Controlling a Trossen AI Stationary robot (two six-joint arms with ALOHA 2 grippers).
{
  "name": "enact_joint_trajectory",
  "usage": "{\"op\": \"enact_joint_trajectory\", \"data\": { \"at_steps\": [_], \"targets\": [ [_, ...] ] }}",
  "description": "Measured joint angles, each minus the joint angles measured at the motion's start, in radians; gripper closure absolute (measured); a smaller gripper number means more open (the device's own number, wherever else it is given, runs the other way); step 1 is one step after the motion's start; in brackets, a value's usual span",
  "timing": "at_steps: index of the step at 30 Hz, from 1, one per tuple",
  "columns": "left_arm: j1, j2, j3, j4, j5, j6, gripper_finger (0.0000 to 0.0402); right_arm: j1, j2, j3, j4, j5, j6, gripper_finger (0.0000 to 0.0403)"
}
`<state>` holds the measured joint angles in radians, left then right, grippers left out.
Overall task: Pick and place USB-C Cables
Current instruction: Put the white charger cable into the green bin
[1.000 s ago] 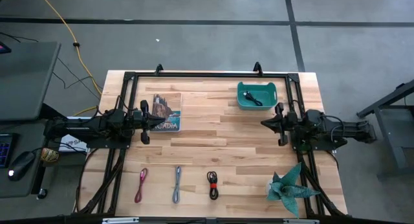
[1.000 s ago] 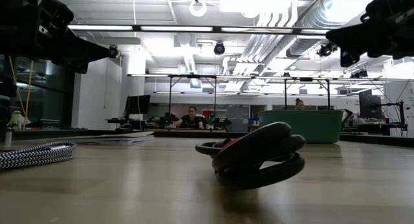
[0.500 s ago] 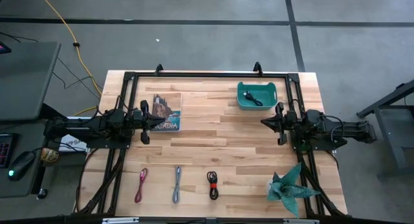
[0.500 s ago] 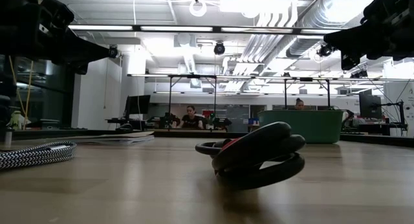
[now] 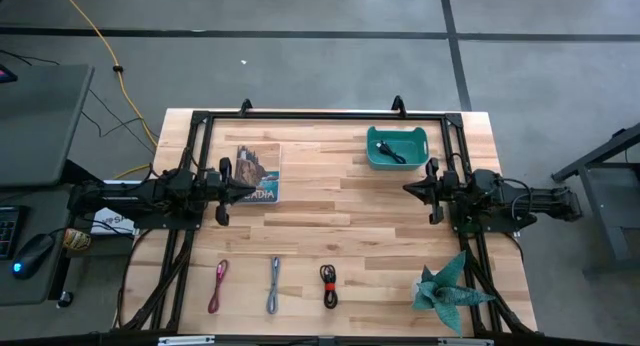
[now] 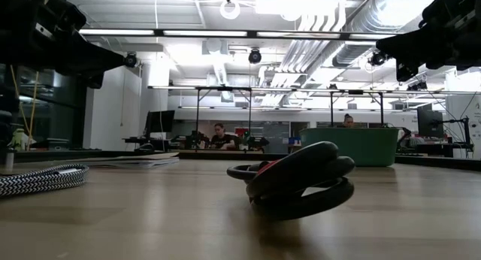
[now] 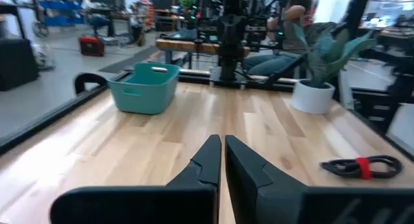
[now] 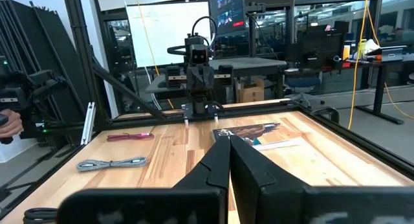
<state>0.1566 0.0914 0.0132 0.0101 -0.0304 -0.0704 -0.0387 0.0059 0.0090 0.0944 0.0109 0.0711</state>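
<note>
Three USB-C cables lie in a row near the table's front edge: a magenta one [image 5: 218, 286], a grey one [image 5: 274, 285] and a red-and-black coil [image 5: 328, 285], which fills the low view [image 6: 297, 179]. A black cable [image 5: 392, 152] lies in the teal bin [image 5: 374, 153]. My left gripper [image 5: 244, 188] hangs shut above the table's left side, over a book's edge. My right gripper [image 5: 408, 189] hangs shut above the right side. Both point level toward the table's middle, with nothing held.
A picture book [image 5: 258, 172] lies at the back left. A potted plant [image 5: 447, 289] stands at the front right. A black frame [image 5: 320, 116] runs round the table's edges. The middle of the table is bare wood.
</note>
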Motion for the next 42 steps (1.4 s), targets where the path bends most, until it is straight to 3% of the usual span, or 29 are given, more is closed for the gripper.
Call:
{"op": "enact_joint_trajectory", "data": {
  "at_steps": [11,28,33,37,42],
  "targets": [
    [0.0,0.0,0.0,-0.003,0.012,-0.058,0.0384,0.0,0.0,0.0,0.0,0.0,0.003,0.0403],
    [0.0,0.0,0.0,0.001,-0.011,-0.058,0.0206,0.0,0.0,0.0,0.0,0.001,0.004,0.0403],
    [0.0,0.0,0.0,0.026,-0.076,-0.058,0.0198,0.0,0.0,-0.001,0.0,0.001,0.005,0.0403],
    [0.0,0.0,0.003,0.14,-0.122,-0.031,0.0197,0.0,0.0,-0.001,0.0,0.002,0.019,0.0403],
    [0.0,0.029,0.135,0.118,-0.192,0.038,0.0197,0.0,0.0,-0.001,0.0,0.004,0.019,0.0403]
  ]
}}
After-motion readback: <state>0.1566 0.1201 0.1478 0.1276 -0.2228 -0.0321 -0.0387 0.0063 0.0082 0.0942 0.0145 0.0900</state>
